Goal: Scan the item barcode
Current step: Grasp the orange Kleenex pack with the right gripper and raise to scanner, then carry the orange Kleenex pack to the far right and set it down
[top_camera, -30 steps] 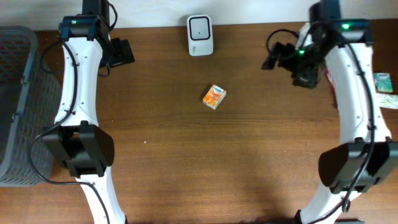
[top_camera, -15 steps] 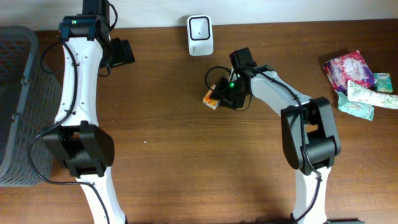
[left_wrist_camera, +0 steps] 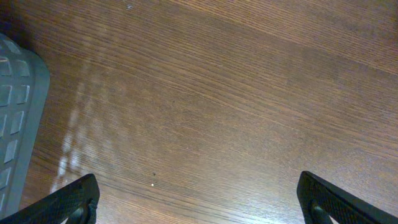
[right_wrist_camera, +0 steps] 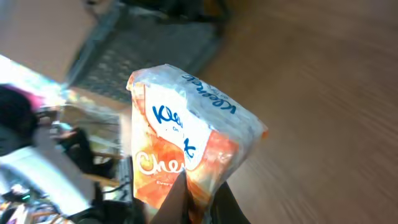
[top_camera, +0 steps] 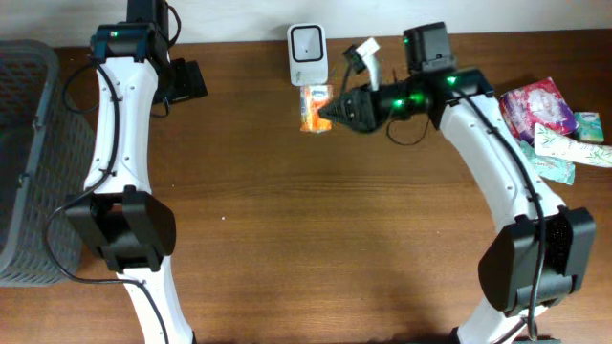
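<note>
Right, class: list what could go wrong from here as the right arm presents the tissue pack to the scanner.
1. The right gripper pinches the soft tissue pack only at its lower edge, so it may sag or slip out.
2. No barcode shows in either view, so the wrong face may be turned to the scanner.
3. The pack is close to the scanner and could nudge it.

Grey basket [top_camera: 29, 162] stands left; tissue packets [top_camera: 537, 107] lie right.
</note>
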Robot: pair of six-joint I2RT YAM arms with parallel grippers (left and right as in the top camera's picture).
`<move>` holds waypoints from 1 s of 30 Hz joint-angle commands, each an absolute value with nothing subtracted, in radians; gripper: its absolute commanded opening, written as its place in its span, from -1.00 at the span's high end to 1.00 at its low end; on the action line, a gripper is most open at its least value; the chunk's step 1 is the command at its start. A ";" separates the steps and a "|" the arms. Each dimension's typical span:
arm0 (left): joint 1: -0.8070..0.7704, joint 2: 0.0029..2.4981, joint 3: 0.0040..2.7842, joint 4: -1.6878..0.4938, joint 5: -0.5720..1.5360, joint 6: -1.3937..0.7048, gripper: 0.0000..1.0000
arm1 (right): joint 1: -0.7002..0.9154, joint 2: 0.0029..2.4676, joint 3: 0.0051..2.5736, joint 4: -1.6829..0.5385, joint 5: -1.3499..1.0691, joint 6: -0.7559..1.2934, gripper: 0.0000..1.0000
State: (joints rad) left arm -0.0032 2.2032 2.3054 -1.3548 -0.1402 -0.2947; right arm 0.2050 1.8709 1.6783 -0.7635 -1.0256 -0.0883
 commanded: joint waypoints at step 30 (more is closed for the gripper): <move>-0.001 2.204 2.304 -1.356 -0.154 -0.286 -0.99 | 0.367 2.290 1.739 0.130 0.194 -0.343 0.92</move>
